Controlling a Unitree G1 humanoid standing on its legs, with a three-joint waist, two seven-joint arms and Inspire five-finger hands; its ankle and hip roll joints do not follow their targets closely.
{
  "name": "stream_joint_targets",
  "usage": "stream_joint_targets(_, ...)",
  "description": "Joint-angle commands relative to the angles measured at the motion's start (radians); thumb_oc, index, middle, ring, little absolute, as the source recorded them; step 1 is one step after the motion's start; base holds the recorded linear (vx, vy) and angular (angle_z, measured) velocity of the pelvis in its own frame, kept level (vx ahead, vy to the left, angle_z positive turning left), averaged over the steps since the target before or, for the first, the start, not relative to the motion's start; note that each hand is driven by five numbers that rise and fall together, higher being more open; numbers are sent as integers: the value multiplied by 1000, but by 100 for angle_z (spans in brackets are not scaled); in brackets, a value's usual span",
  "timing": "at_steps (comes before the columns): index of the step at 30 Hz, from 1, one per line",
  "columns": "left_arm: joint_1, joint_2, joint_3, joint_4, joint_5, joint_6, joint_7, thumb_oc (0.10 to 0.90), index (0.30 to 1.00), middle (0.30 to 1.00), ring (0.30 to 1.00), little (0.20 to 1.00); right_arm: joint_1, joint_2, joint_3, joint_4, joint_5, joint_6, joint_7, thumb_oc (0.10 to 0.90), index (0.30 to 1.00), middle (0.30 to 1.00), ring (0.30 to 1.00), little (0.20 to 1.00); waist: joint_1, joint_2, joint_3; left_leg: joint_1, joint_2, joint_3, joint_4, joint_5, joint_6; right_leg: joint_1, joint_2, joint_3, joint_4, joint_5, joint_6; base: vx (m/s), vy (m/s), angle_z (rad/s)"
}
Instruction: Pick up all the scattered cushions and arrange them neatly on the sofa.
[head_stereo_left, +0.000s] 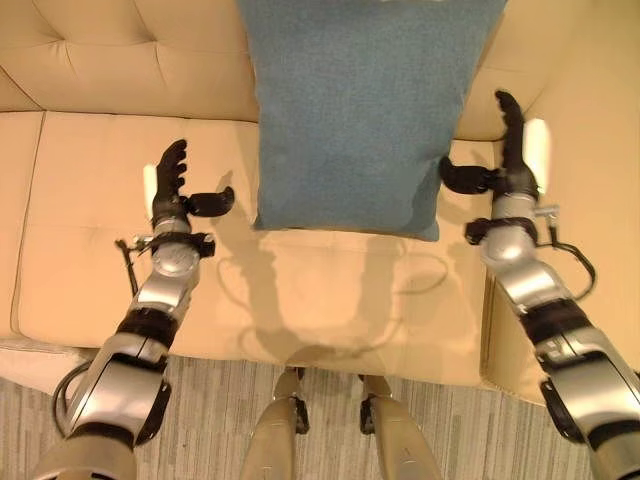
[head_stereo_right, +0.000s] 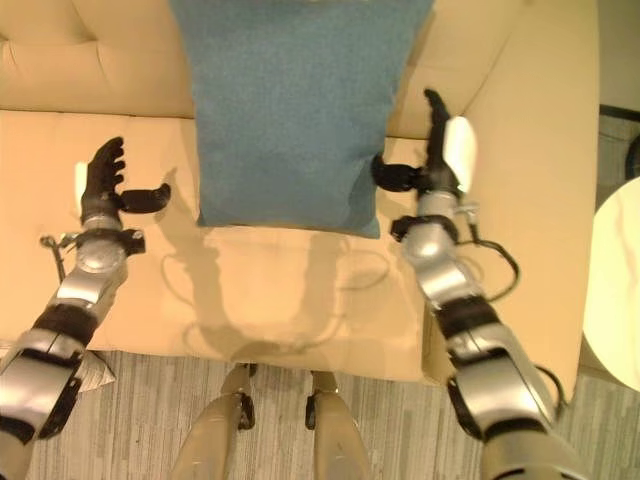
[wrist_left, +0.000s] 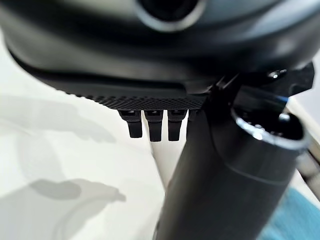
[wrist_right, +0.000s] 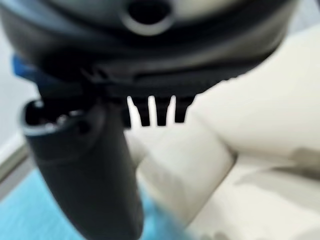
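Observation:
A blue cushion (head_stereo_left: 360, 110) leans upright against the backrest of the cream sofa (head_stereo_left: 120, 70), its lower edge resting on the seat. My left hand (head_stereo_left: 172, 188) hovers open over the seat, a short way left of the cushion, thumb pointing toward it. On the other side my right hand (head_stereo_left: 508, 160) is open too, fingers straight, its thumb close to the cushion's lower right corner. Neither hand holds anything. The cushion's blue fabric (wrist_right: 30, 210) shows beside my right thumb in the right wrist view, and a corner of it (wrist_left: 295, 220) in the left wrist view.
The sofa seat (head_stereo_left: 320, 300) stretches in front of the cushion, with its front edge above a grey striped floor (head_stereo_left: 220, 420). A pale round table (head_stereo_right: 618, 290) stands to the right of the sofa arm.

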Motion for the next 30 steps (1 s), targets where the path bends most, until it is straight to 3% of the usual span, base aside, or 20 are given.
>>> stream_joint_targets(1,118,20,62,-62,-11,-107,-40,800,900,900,900,900,129,-4,-1,-59,24,-89,75,800,900,900,900,900,6,-33,-205,99,-43,26,1,-214,-10,44,9,21,-7,-92,93,56,-7,12)
stream_joint_targets(9,530,-55,176,-101,72,-69,-162,800,900,900,900,900,504,81,-145,-124,91,-122,258,800,900,900,900,900,10,-55,-249,208,-42,28,1,-243,-1,156,-3,10,-20,-106,106,68,30,-6)
stream_joint_targets(11,654,-115,213,-45,101,-45,-197,800,900,900,900,900,600,139,-171,-117,82,-121,300,800,900,900,900,900,15,-59,-269,253,-42,33,1,-255,5,195,-5,8,-20,-111,111,55,99,-12)
stream_joint_targets(15,761,-189,196,59,169,-18,-247,800,900,900,900,900,673,201,-160,-28,28,-112,324,800,900,900,900,900,24,-60,-286,316,-42,42,4,-271,16,246,-7,21,-18,-107,121,-6,110,-16)
stream_joint_targets(19,778,-246,163,213,229,9,-274,800,900,900,900,900,698,258,-107,122,-21,-96,342,800,900,900,900,900,33,-60,-293,374,-48,51,1,-284,34,280,-11,25,32,-123,129,-51,98,-19)
stream_joint_targets(22,749,-250,133,292,270,13,-270,800,900,900,900,900,690,295,-68,231,-28,-84,347,800,900,900,900,900,31,-57,-260,399,-43,37,5,-277,42,265,-3,47,154,-153,134,-154,10,-12)
stream_joint_targets(24,685,-238,88,327,299,11,-261,800,900,900,900,900,664,330,-41,350,-14,-74,346,800,900,900,900,900,19,-48,-235,367,-29,-4,22,-249,42,246,25,130,285,-210,120,-374,-72,25)
stream_joint_targets(27,648,-230,75,331,295,12,-249,800,900,900,900,900,656,353,-39,409,1,-65,344,800,900,900,900,900,26,-53,-248,317,-27,-54,28,-216,34,280,25,183,362,-222,107,-258,-150,79)
stream_joint_targets(29,637,-229,77,340,291,9,-237,800,900,900,900,900,648,362,-30,441,-4,-60,339,800,900,900,900,900,43,-64,-261,272,-20,-75,29,-195,23,325,17,206,350,-221,109,-228,-221,59)
stream_joint_targets(30,638,-231,73,336,285,8,-234,800,900,900,900,900,644,362,-25,435,-5,-54,340,800,900,900,900,900,52,-72,-261,257,-21,-81,31,-186,18,352,10,201,310,-254,97,-228,-234,62)
